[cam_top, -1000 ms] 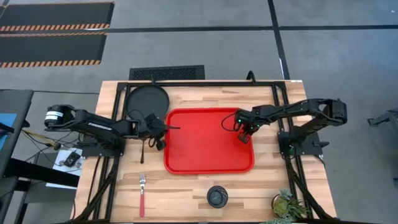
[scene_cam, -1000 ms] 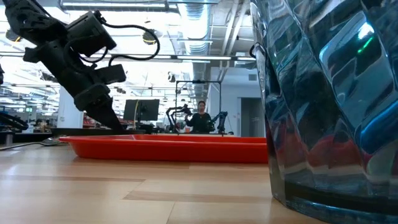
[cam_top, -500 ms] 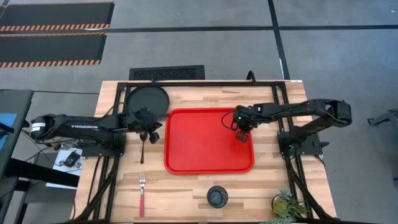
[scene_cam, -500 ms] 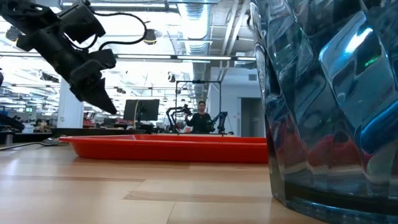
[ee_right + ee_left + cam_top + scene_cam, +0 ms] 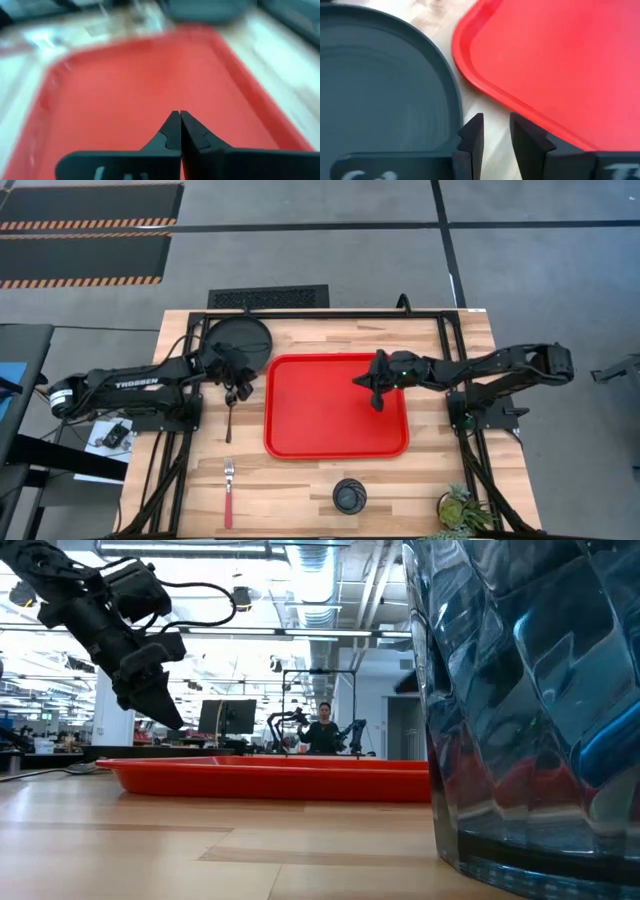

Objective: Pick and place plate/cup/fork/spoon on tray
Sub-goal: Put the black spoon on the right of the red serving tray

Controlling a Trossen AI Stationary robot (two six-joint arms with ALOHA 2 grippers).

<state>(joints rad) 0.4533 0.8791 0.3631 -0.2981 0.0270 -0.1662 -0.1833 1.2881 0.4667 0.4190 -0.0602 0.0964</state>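
- Plate (image 5: 238, 340): upper left of the table, just off the empty tray (image 5: 300, 442).
- Left gripper (image 5: 238, 377): at the plate's lower edge, fingers partly open, holding nothing.
- Right gripper (image 5: 377, 394): over the tray, closed, empty.
- Step: approaching the plate. Next: seat one finger under the rim, then close.
- Spoon (image 5: 229, 416), fork (image 5: 229, 492), cup (image 5: 349, 496): off the tray.

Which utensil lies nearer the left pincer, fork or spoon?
The all-dark spoon, just below the left pincer beside the tray; the red-handled fork lies farther toward the table's front edge.

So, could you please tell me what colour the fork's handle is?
The fork has a red-pink handle with silver tines, clearest in the high view.
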